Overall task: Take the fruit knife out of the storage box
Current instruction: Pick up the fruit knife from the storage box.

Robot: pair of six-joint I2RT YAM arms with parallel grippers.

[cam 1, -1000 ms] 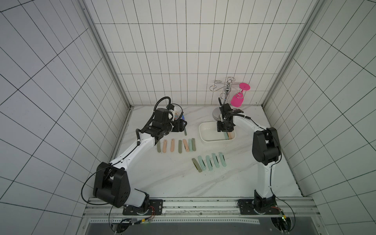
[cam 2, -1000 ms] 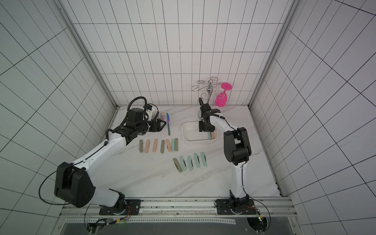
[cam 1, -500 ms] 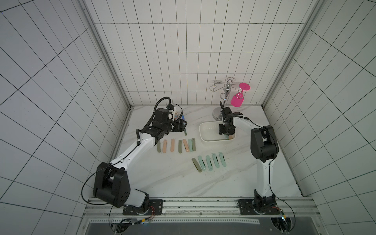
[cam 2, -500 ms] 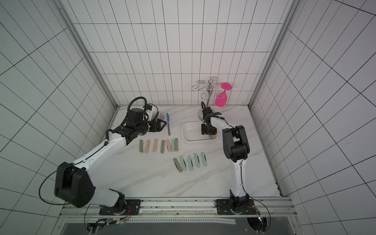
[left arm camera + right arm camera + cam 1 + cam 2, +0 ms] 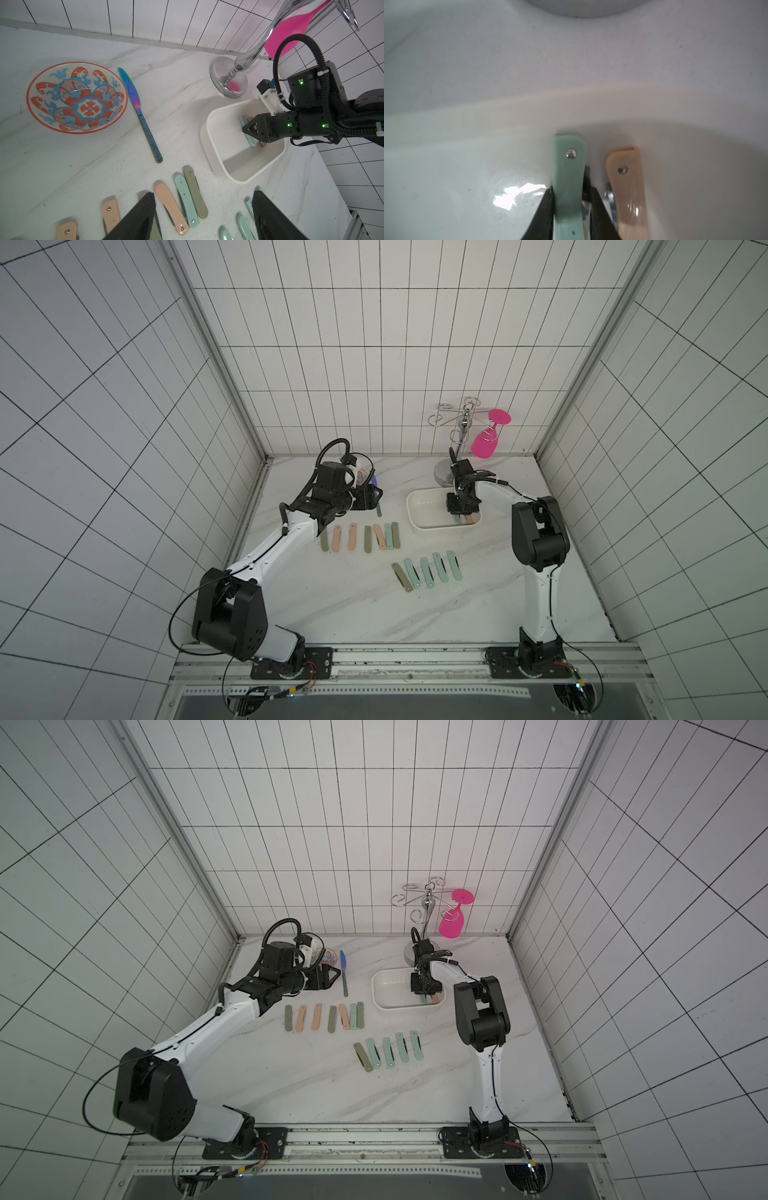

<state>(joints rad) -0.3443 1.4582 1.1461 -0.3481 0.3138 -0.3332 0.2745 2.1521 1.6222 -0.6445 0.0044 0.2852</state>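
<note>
The white storage box point(image 5: 412, 506) stands at the back right of the marble table, also seen in the left wrist view point(image 5: 204, 137). Two folded fruit knives lie in it against the wall: a mint-green one point(image 5: 569, 164) and a peach one point(image 5: 625, 182). My right gripper point(image 5: 572, 190) reaches down into the box, shut on the mint fruit knife, one finger on each side of its handle. In the left wrist view the right gripper point(image 5: 246, 129) sits over that mint knife point(image 5: 250, 142). My left gripper point(image 5: 202, 197) hangs open above the table, left of the box, holding nothing.
Two rows of folded knives lie on the table: an upper row point(image 5: 361, 537) and a lower mint row point(image 5: 428, 574). A patterned bowl point(image 5: 76, 97) and an iridescent table knife point(image 5: 139, 112) lie at the back left. A chrome rack point(image 5: 446, 475) with a pink glass point(image 5: 486, 443) stands behind the box.
My right gripper has dropped lower into the box and shut on the mint fruit knife. The left arm has stayed where it was.
</note>
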